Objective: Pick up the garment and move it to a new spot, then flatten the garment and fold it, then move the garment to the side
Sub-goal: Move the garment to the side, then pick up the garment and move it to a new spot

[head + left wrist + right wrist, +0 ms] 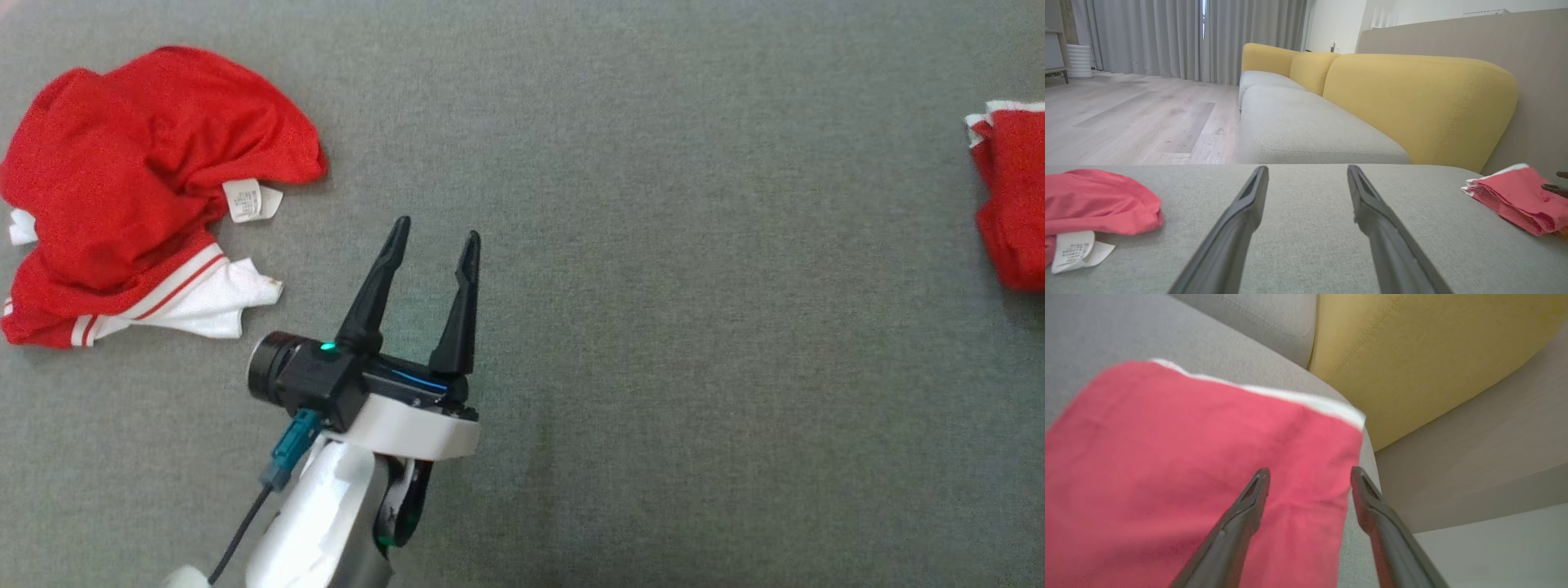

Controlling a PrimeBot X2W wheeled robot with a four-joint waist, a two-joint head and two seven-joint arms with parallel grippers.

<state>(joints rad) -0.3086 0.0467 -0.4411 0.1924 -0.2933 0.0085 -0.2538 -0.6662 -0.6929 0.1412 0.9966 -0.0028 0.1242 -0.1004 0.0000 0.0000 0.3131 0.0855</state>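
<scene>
Nearest the robot, low in the head view, the left gripper (437, 229) hangs over bare grey cushion (653, 245), its two dark fingers spread wide and pointing away from the body, with nothing between them. Just beyond it and off to its left lies the crumpled garment (147, 163), a red heap bunched on itself. A white hem (212, 306) with red stripes trails out at the near end, and a care label (245, 200) sticks out on the side facing the gripper. The heap's longer run goes away from the robot, roughly in line with the fingers, so the cloth sits beside the jaws and not in front of them. The hem corner and the label are the parts closest to the fingertips, near but apart.

Well away on the robot's right, at the cushion's corner, sits the folded garment (1188, 457), flat and red with a white edge on its far side. The right gripper (1309, 470) is over it with its fingers parted, and no cloth is pinched between them. Whether the tips touch the fabric cannot be told.

By my reading the folded piece is already set aside and the crumpled one is the next to lift. The left arm is plainly the nearer, and the move turns on swinging those open jaws leftward and down onto the near edge of the heap.

Farther off in the left wrist view rise the yellow backrest (1412, 102), the wooden floor (1126, 114) and the curtains (1167, 36)
</scene>
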